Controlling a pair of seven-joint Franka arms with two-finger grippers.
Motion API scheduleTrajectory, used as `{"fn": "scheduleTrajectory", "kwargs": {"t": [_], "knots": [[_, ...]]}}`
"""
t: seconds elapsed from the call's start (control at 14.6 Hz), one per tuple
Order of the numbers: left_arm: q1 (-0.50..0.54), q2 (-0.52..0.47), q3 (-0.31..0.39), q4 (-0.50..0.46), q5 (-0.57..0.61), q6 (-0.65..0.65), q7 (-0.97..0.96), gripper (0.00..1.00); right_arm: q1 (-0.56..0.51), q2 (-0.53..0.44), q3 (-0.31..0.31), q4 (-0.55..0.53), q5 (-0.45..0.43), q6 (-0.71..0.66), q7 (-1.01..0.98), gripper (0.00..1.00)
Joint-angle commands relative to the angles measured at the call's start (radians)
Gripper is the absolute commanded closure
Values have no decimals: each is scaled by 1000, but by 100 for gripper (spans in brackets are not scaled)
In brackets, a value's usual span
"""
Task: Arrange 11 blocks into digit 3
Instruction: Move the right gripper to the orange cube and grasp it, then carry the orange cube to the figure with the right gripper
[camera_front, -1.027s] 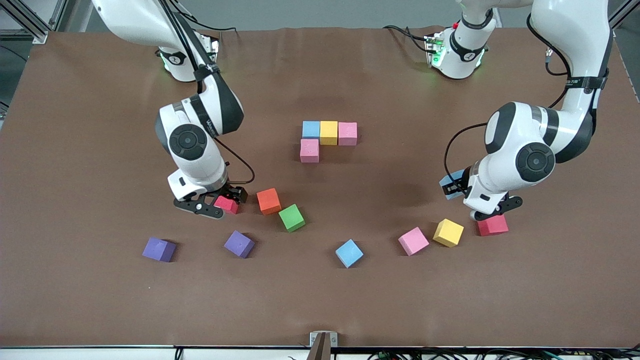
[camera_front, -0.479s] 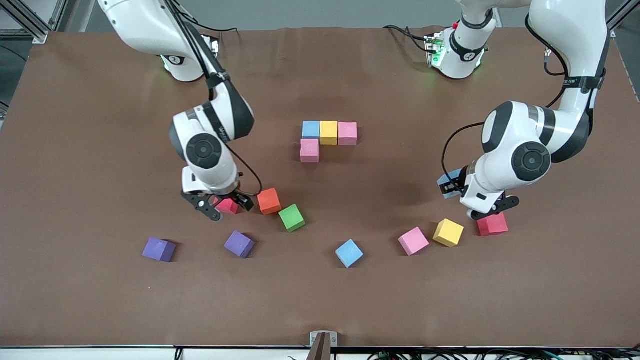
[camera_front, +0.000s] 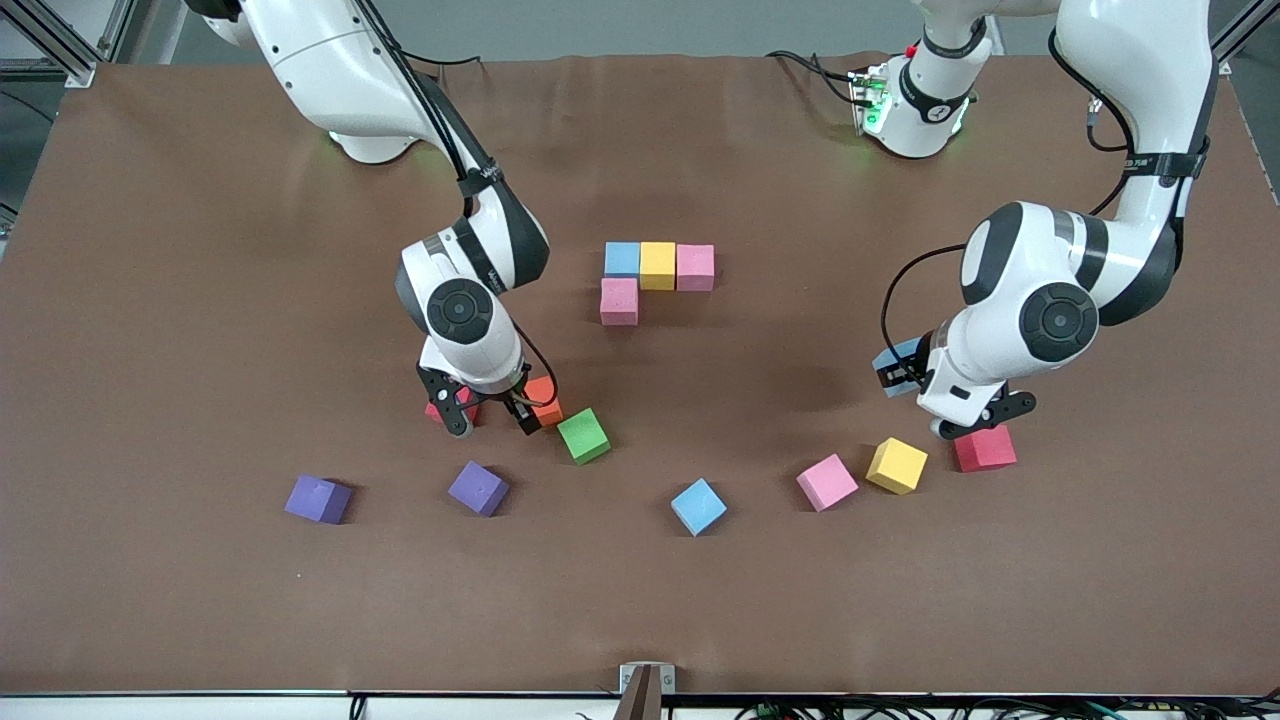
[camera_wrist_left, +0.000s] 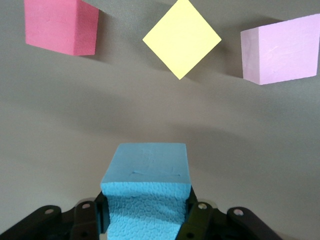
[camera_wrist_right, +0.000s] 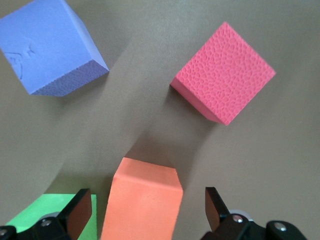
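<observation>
Four blocks lie joined mid-table: blue (camera_front: 622, 259), yellow (camera_front: 657, 265) and pink (camera_front: 695, 267) in a row, with a pink one (camera_front: 619, 301) under the blue. My left gripper (camera_front: 903, 375) (camera_wrist_left: 147, 220) is shut on a blue block (camera_front: 893, 360) (camera_wrist_left: 147, 192) above the table, near a red (camera_front: 984, 448), a yellow (camera_front: 896, 465) and a pink block (camera_front: 827, 482). My right gripper (camera_front: 492, 408) (camera_wrist_right: 147, 212) hangs open over the orange block (camera_front: 545, 400) (camera_wrist_right: 142, 205), which shows between its fingers. Beside it lie a deep pink block (camera_front: 447, 410) (camera_wrist_right: 223, 72) and a green one (camera_front: 583, 436) (camera_wrist_right: 55, 215).
Two purple cubes (camera_front: 318, 499) (camera_front: 479, 488) sit nearer the front camera than the right gripper. A loose blue block (camera_front: 698, 506) lies nearer the front camera than the joined group. Bare brown table (camera_front: 200, 300) stretches toward the right arm's end.
The right arm swung from over the deep pink block toward the orange one, turning its open gripper. The left gripper, still holding the blue block, barely shifted.
</observation>
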Motion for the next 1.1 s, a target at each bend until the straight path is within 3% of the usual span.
{"fn": "scheduleTrajectory", "kwargs": {"t": [0.0,0.34,0.62,0.68,0.96,1.03], "knots": [[-3,4,2,16,1,-19,-9,80,7,35,-3,21,43,43,53,0],[-1,4,2,13,1,-19,-9,80,21,54,-3,20,53,56,56,2],[-3,4,2,11,1,-19,-10,80,21,58,-1,18,53,56,48,19],[-3,4,2,11,1,-19,-10,80,19,58,0,18,53,54,47,27],[-3,4,2,11,1,-19,-10,80,18,55,0,15,53,45,1,81],[-3,4,2,11,1,-19,-10,80,19,54,2,14,53,39,-64,89]]}}
